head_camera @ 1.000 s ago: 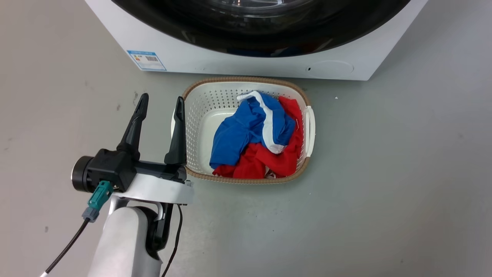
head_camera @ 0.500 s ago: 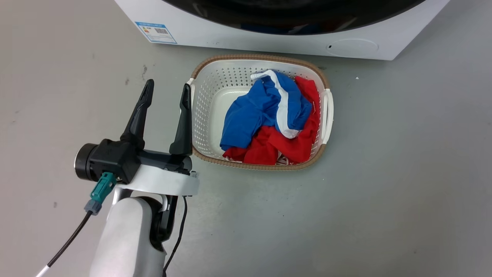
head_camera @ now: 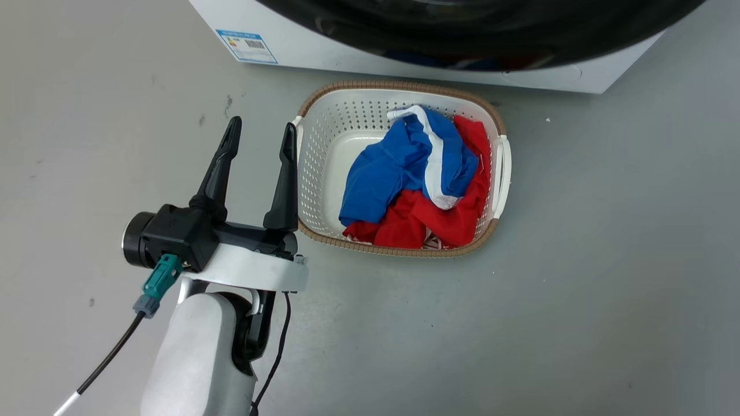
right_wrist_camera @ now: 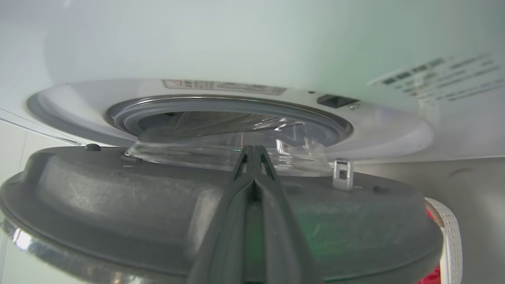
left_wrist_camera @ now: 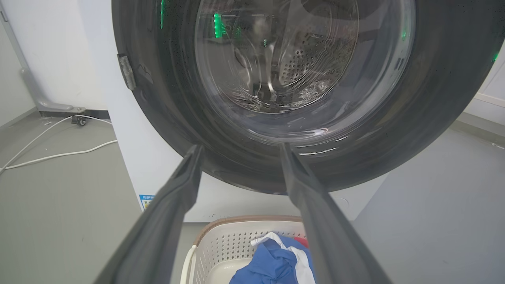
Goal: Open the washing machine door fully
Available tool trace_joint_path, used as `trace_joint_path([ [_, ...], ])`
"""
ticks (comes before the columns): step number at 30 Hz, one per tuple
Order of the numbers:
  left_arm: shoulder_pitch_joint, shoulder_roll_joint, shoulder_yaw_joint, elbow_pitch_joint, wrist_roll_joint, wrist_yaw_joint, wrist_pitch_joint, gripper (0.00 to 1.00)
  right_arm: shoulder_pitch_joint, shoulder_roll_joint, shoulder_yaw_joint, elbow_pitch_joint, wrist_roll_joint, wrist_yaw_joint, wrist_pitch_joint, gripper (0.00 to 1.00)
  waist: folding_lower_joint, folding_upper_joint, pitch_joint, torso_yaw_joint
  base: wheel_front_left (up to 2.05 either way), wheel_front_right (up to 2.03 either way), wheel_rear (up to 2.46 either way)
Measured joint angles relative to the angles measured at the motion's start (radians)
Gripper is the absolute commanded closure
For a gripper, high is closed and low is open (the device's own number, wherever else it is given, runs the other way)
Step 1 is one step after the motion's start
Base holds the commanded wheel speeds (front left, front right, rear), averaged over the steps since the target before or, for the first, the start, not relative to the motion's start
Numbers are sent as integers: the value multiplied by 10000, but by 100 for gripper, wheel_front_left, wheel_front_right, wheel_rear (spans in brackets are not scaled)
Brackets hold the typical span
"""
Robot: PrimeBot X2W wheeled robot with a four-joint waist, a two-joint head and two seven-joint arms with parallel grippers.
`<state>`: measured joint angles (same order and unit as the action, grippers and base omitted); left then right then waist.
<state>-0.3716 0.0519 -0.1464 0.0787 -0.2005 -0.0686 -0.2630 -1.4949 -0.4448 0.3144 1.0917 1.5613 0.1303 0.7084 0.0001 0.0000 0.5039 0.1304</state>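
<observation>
Large round glossy black washing machine door (right_wrist_camera: 118,205) ajar, inner face just under your right gripper (right_wrist_camera: 254,149), pinched closed. Big white washing machine (right_wrist_camera: 375,130) beyond it. Your left gripper (head_camera: 261,126) spread, empty. Full swing pending.

Door (left_wrist_camera: 158,110): glossy black plastic, clear glass bowl (left_wrist_camera: 284,59). Machine (head_camera: 300,49): smooth white. Basket (head_camera: 312,167): perforated white plastic, woven rim. Clothes (head_camera: 399,173): cloth. Floor (head_camera: 578,289): matt grey.

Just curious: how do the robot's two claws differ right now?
The left gripper is open, fingers spread; the right gripper is shut, fingers pressed together. The left gripper faces the glossy front of the washing machine door, apart from it; the right gripper lies along its grey inner side. Both have long dark fingers and hold nothing.
</observation>
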Motion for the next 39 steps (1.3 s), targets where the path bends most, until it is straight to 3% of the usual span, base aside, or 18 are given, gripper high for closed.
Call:
trace_joint_path([
  [8,222,-4,12,238,46,10,0,0,1227,282,245,-512,165,4,1078,100,0,0,-723,-75,0,0,0],
  [25,1804,46,105,1126,408,-385,0,0,5002,989,759,-2270,593,2,2029,100,-2,0,-3210,-372,0,0,0],
  [39,2489,127,-125,1386,395,-518,0,0,7451,1845,1666,-4982,905,2,2506,100,-3,0,-4645,-202,0,0,0],
])
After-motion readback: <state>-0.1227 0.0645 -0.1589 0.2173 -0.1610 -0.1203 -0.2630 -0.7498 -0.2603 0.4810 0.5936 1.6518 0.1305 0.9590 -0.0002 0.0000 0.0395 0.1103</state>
